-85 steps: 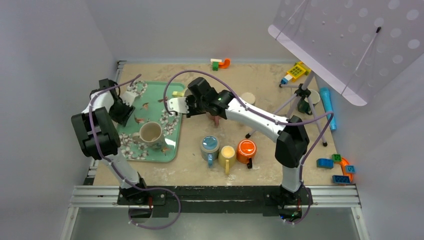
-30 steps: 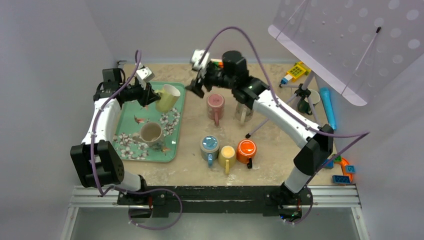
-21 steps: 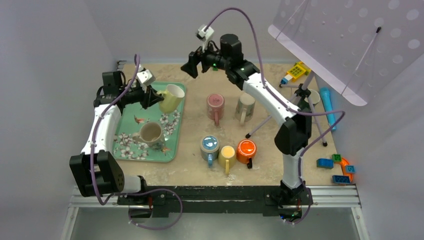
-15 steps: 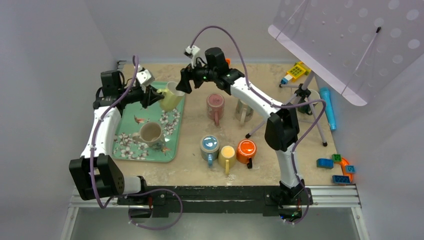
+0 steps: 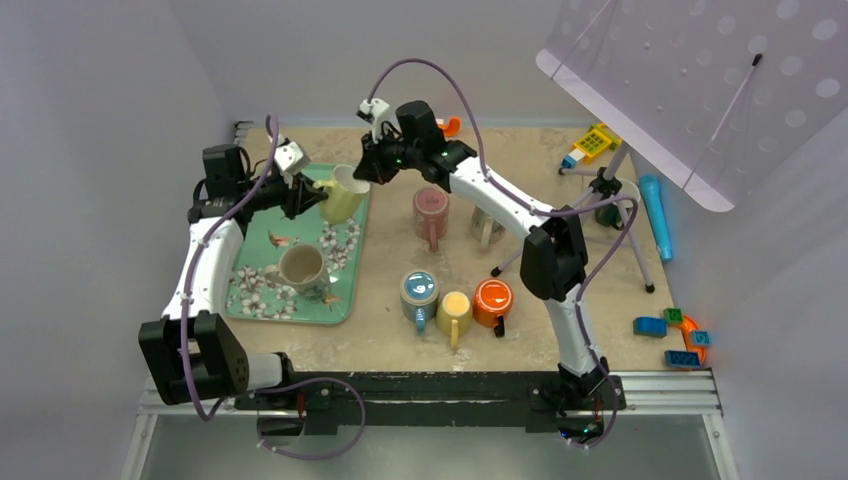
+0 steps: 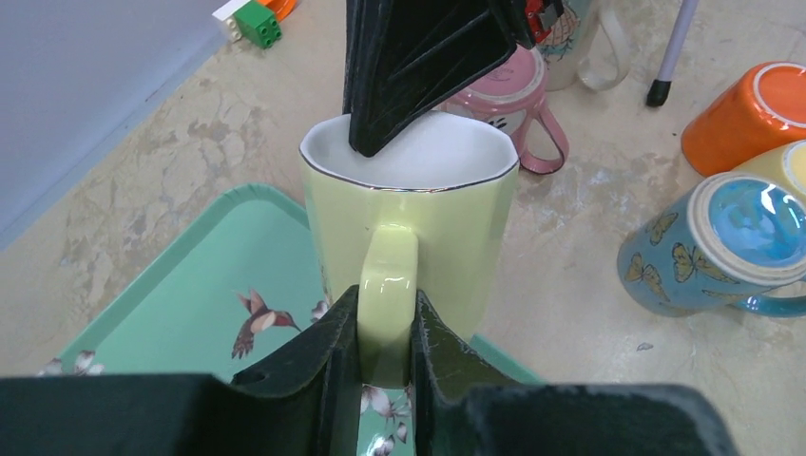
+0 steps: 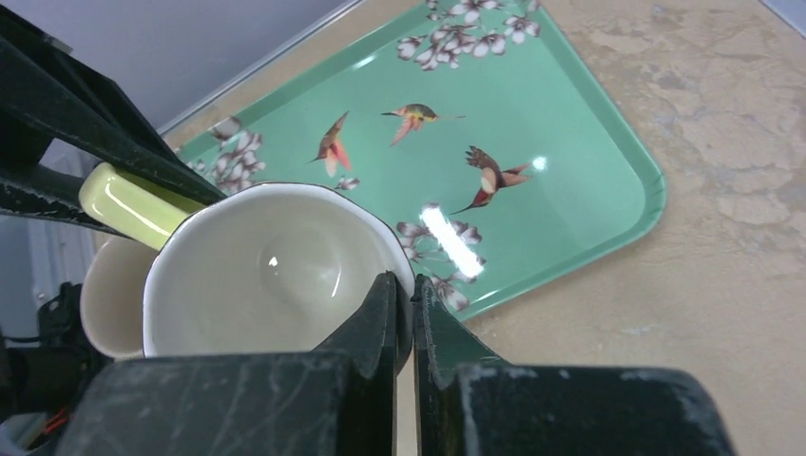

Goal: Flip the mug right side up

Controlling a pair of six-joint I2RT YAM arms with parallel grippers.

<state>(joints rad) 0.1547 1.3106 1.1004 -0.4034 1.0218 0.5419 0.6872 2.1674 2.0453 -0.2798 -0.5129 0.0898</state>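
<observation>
A pale yellow mug point(image 5: 343, 195) hangs tilted over the far right corner of the green floral tray point(image 5: 300, 228), with its mouth turned up and to the right. My left gripper point(image 5: 308, 195) is shut on the mug's handle point(image 6: 387, 285), one finger on each side. My right gripper point(image 5: 368, 170) reaches in from the right and is shut on the mug's rim point(image 7: 404, 275), with one finger inside the white interior point(image 7: 257, 275) and one outside. The handle also shows in the right wrist view point(image 7: 133, 204).
A beige mug point(image 5: 301, 266) stands upright on the tray. A pink mug point(image 5: 431, 207) and a patterned mug point(image 5: 487, 215) stand mid-table. Blue point(image 5: 419, 292), yellow point(image 5: 454, 308) and orange point(image 5: 493, 300) mugs sit nearer. A tripod point(image 5: 605, 190) and toy bricks point(image 5: 675, 335) are at the right.
My right arm has swung from the far back down and left to the yellow mug and closed on its rim. My left gripper has risen and taken hold of the handle.
</observation>
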